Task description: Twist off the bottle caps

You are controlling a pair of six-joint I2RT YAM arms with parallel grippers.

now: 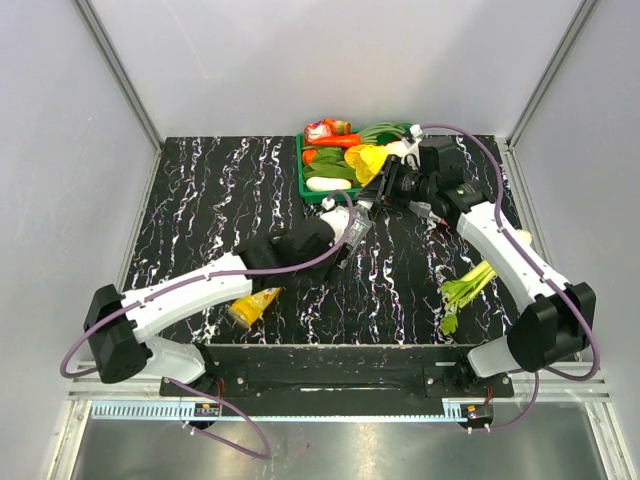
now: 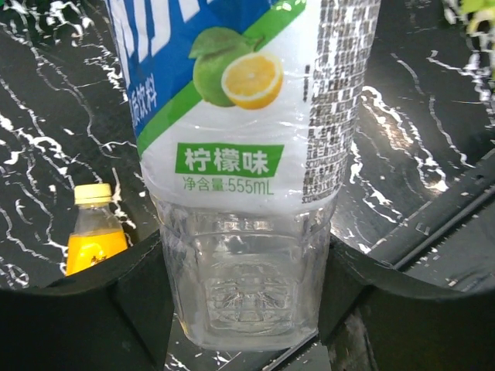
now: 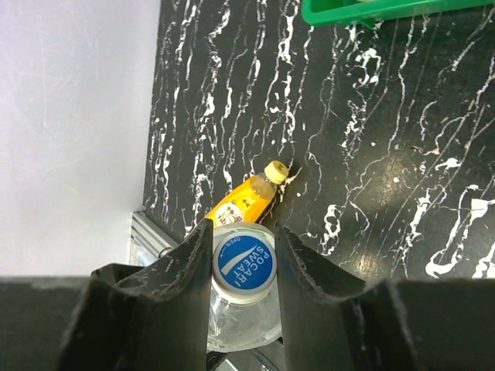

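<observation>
My left gripper [image 1: 338,238] is shut on the base of the clear water bottle [image 2: 240,154], which has a pale and blue label, and holds it over the middle of the table [image 1: 200,200]. My right gripper [image 3: 242,259] is closed round its blue cap [image 3: 244,261], with both fingers against the cap's rim. The bottle [image 1: 354,226] stretches between the two grippers. The orange juice bottle [image 1: 255,305] lies on its side near the front left, with its yellow cap [image 3: 276,172] on. A clear bottle with some red on it is partly visible beneath my right gripper.
A green tray [image 1: 303,178] of vegetables stands at the back centre, just behind my right gripper [image 1: 372,197]. A leafy green stalk [image 1: 465,288] lies by the right arm. Grey walls close the table on the left, back and right.
</observation>
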